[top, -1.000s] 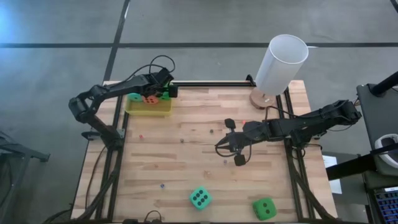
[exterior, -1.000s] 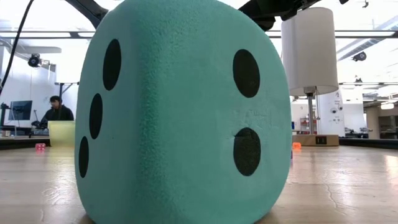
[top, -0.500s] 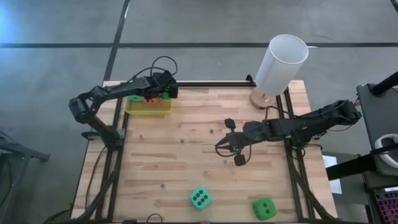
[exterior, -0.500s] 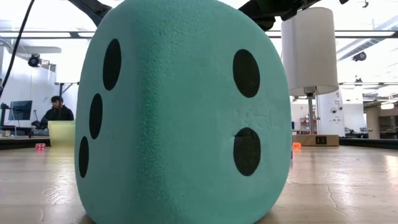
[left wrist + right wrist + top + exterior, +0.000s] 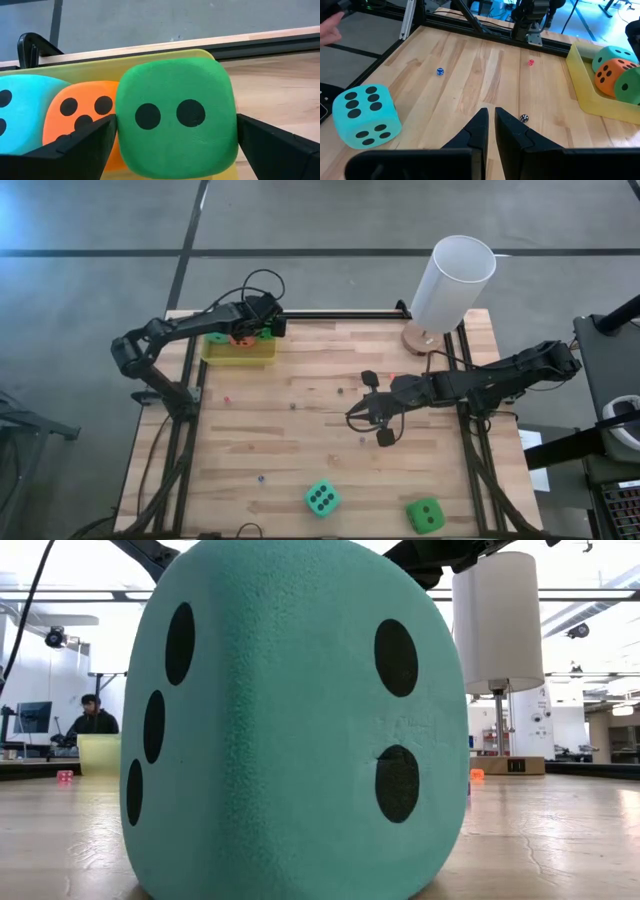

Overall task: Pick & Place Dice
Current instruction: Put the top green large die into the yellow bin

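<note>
The left gripper (image 5: pixel 262 330) hung over the far-left yellow tray (image 5: pixel 238 356), its fingers (image 5: pixel 75 145) spread wide on either side of a bright green die (image 5: pixel 176 118) showing two pips; whether the pads pressed it could not be told. That die sat in the tray touching an orange-red die (image 5: pixel 80 117), with a teal die (image 5: pixel 20 112) beside that. The right gripper (image 5: pixel 372 420) waited above mid-table, its jaws together (only a thin slit showed in its wrist view). Near the front edge, well apart from the tray, lay a second teal die (image 5: pixel 321 499) with a second green die (image 5: pixel 425 515) to its right. No brand, label or writing could be read anywhere; the dice bore only black pips.
</note>
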